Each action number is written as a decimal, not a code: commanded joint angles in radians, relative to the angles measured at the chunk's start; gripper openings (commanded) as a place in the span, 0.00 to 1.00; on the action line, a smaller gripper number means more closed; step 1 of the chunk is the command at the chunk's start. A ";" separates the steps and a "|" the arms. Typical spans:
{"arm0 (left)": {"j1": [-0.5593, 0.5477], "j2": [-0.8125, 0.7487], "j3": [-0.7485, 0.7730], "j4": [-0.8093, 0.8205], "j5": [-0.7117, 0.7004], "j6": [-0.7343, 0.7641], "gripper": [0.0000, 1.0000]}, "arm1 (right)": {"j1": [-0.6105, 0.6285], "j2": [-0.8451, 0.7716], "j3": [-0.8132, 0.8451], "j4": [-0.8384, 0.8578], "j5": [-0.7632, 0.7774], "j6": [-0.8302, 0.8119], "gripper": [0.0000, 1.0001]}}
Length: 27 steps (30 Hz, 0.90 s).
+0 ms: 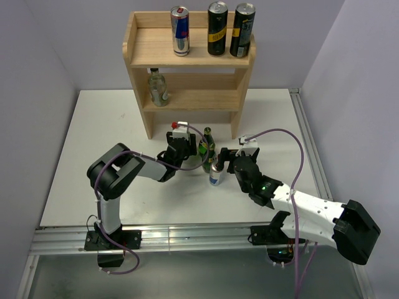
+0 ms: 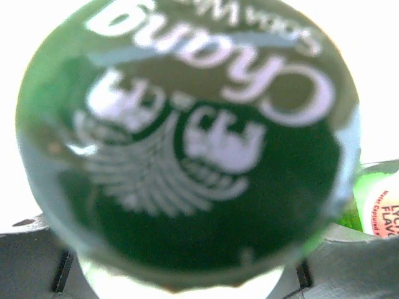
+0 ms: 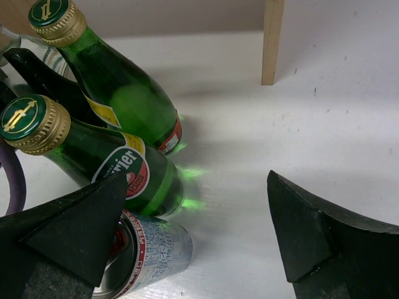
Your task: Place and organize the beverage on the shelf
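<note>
The light-wood shelf (image 1: 149, 50) stands at the back with three cans on its upper board and a clear bottle (image 1: 157, 87) on the lower tier. On the table stand two green Perrier bottles (image 1: 207, 146) (image 3: 118, 93) and a silver can (image 1: 216, 174) (image 3: 153, 252). My left gripper (image 1: 186, 149) is around a bottle whose green Chang cap (image 2: 187, 137) fills the left wrist view. Its fingers (image 2: 31, 255) show only at the corners, so their grip is hidden. My right gripper (image 1: 229, 157) (image 3: 198, 177) is open and empty, its left finger beside the silver can.
A shelf side panel (image 3: 272, 40) stands just beyond the right gripper. A green bottle with a pink flavour label (image 2: 381, 208) shows at the right edge of the left wrist view. White table surface (image 3: 249, 137) lies between the right gripper's fingers.
</note>
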<state>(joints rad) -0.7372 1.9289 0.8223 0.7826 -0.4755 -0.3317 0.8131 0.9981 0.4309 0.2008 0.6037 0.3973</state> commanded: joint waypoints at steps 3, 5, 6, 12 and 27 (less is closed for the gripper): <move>-0.014 -0.138 -0.052 -0.067 -0.025 -0.033 0.00 | -0.006 0.007 0.014 0.003 -0.002 0.003 1.00; -0.031 -0.189 -0.043 -0.132 -0.054 -0.032 0.00 | -0.006 0.007 0.015 0.005 -0.004 0.003 1.00; -0.040 -0.215 -0.035 -0.167 -0.072 -0.029 0.00 | -0.006 0.007 0.016 0.003 -0.004 0.003 1.00; -0.068 -0.401 0.046 -0.358 -0.120 -0.021 0.00 | -0.006 0.002 0.014 0.005 -0.009 0.005 1.00; -0.060 -0.404 0.463 -0.488 -0.150 0.186 0.00 | -0.006 0.005 0.017 0.002 -0.010 0.006 1.00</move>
<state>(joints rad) -0.8040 1.5169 1.1629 0.1917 -0.5983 -0.2188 0.8127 0.9985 0.4313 0.2016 0.6003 0.4004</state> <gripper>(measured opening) 0.718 0.998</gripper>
